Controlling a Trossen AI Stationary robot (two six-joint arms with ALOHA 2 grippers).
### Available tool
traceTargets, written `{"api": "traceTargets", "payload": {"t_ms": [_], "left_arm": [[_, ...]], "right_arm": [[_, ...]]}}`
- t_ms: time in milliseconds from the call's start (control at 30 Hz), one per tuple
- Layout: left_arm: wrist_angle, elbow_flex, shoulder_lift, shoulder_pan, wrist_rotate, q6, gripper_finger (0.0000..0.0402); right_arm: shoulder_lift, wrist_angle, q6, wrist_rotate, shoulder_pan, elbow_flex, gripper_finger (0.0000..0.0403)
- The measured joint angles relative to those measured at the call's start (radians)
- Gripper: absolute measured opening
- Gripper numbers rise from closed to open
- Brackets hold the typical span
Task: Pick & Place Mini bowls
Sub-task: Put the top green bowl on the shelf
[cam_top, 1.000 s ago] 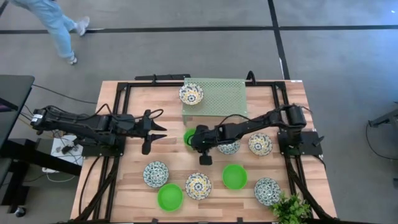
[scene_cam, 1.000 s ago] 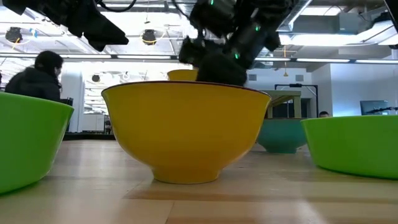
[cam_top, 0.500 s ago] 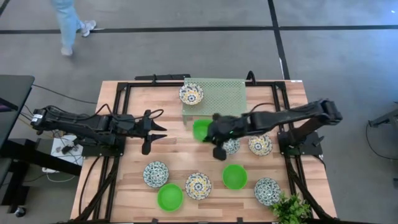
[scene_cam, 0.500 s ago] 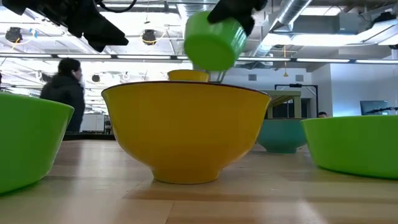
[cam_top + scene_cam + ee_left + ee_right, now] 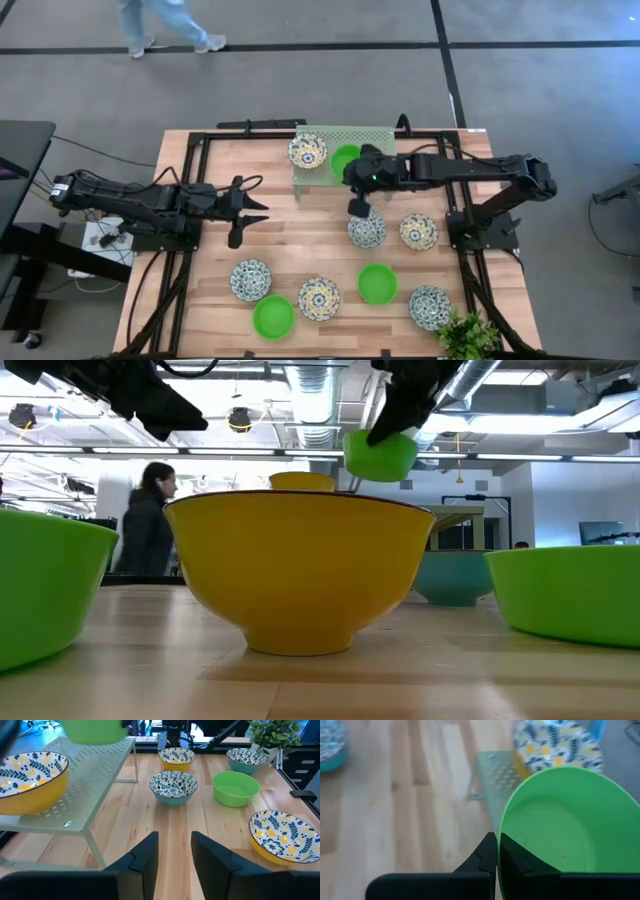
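- The right pincer (image 5: 352,170) is clamped on the rim of a plain green mini bowl (image 5: 345,160), holding it in the air over the pale green perforated rack (image 5: 375,150) at the counter's (image 5: 280,250) 12 o'clock edge.
- A yellow-patterned mini bowl (image 5: 307,151) sits on the rack just at the green bowl's 9 o'clock.
- The left pincer (image 5: 252,212) hangs at the counter's 9 o'clock side, fingers apart, holding nothing.
- Seven more mini bowls lie toward 6 o'clock, near a leafy plant (image 5: 466,337).
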Motion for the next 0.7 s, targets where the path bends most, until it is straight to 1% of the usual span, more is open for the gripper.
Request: {"api": "traceTargets", "payload": {"t_ms": [167, 233, 300, 367, 433, 700], "left_arm": [[0.000, 0.000, 0.000, 0.000, 0.000, 0.000, 0.0117], [0.001, 0.000, 0.000, 0.000, 0.000, 0.000, 0.0117], [0.000, 0.000, 0.000, 0.000, 0.000, 0.000, 0.0117], [0.000, 0.000, 0.000, 0.000, 0.000, 0.000, 0.0117], [0.000, 0.000, 0.000, 0.000, 0.000, 0.000, 0.0117], [0.001, 0.000, 0.000, 0.000, 0.000, 0.000, 0.0117]], "right_arm": [[0.021, -0.011, -0.022, -0.009, -0.083, 0.000, 0.0001], [0.025, -0.030, -0.035, -0.034, -0.111, -0.002, 0.0001], [0.039, -0.008, -0.048, -0.062, -0.133, 0.001, 0.0000], [0.042, -0.029, -0.049, -0.067, -0.153, -0.002, 0.0000], [0.052, -0.005, -0.056, -0.070, -0.167, 0.001, 0.0000], [0.053, -0.002, -0.075, -0.101, -0.210, -0.001, 0.0003]]}}
